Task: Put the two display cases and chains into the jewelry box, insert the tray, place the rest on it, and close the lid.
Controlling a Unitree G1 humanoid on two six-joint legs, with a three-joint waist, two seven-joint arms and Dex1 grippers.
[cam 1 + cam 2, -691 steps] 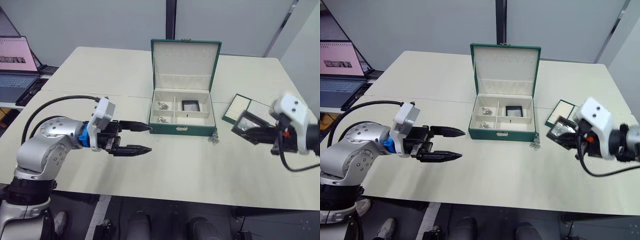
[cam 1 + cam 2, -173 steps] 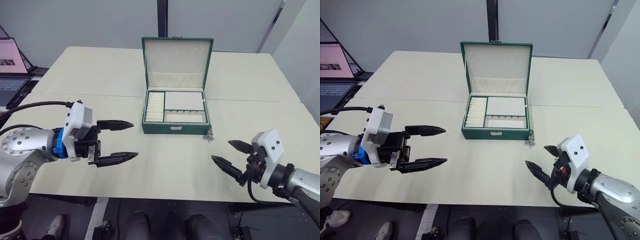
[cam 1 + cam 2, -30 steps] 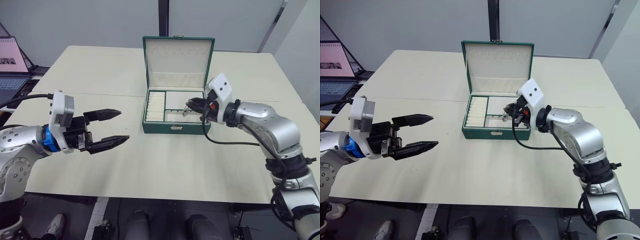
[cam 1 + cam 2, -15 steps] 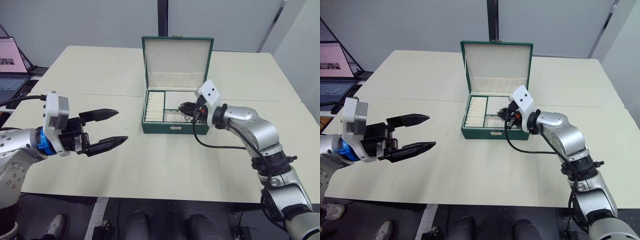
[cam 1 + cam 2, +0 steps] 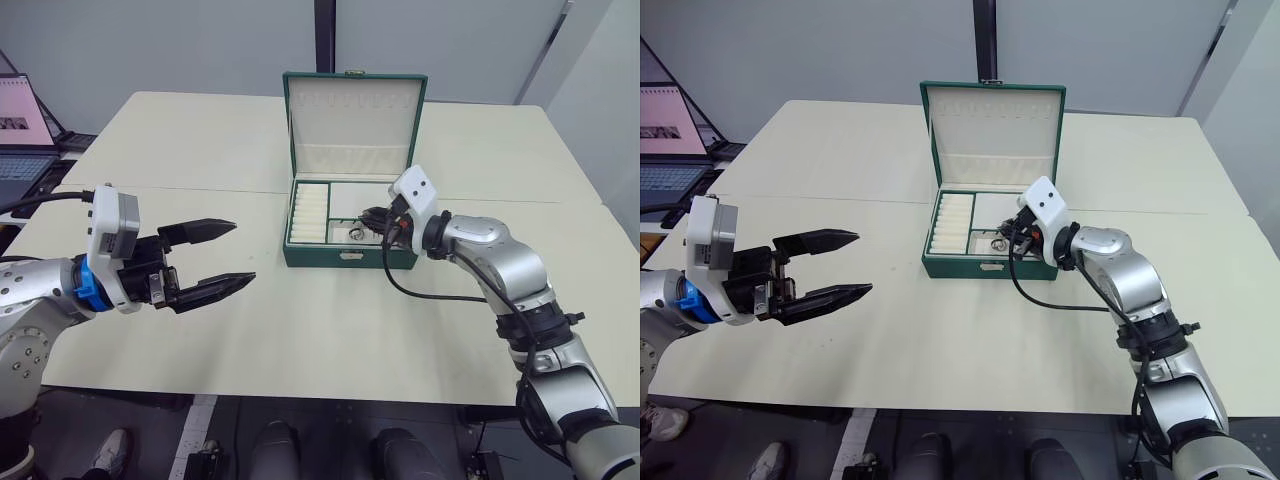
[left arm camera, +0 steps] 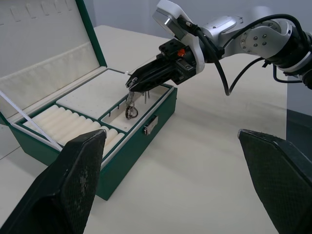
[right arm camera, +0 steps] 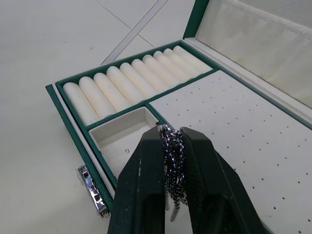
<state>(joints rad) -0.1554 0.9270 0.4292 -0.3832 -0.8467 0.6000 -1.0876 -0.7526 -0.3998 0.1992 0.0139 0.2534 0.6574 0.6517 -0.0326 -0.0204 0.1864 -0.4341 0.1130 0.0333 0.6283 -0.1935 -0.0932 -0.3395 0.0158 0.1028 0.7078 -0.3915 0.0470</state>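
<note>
Right gripper (image 7: pixel 170 146) fingers are pinching tight on a bunch of silver chain (image 7: pixel 173 168), links bulging between the two black fingers (image 7: pixel 146 180) and a short tail dangling below; the lower end of the chain is being cut off by the fingers in the right wrist view, so its full length is hard to tell. In the left wrist view the chain (image 6: pixel 130 108) is hanging from the fingertips over the small front compartment of the tray (image 7: pixel 122 139), its end possibly touching the lining, hard to tell. The tray is sitting inside the jewelry box (image 5: pixel 345 257), ring rolls (image 7: pixel 131 83) on the robot's left side, flat dotted panel (image 7: pixel 253 126) behind the small compartment. Whatever lies under the tray is being hidden by it. The lid (image 5: pixel 352 120) is standing open, upright at the back, gathered pocket facing forward. Silver clasp (image 5: pixel 347 255) is showing at the box front. Left gripper (image 5: pixel 222 255) is hovering well apart from the box over the table (image 5: pixel 330 330), fingers spread wide, holding nothing. A laptop (image 5: pixel 20 135) is being cut off at the frame edge.
</note>
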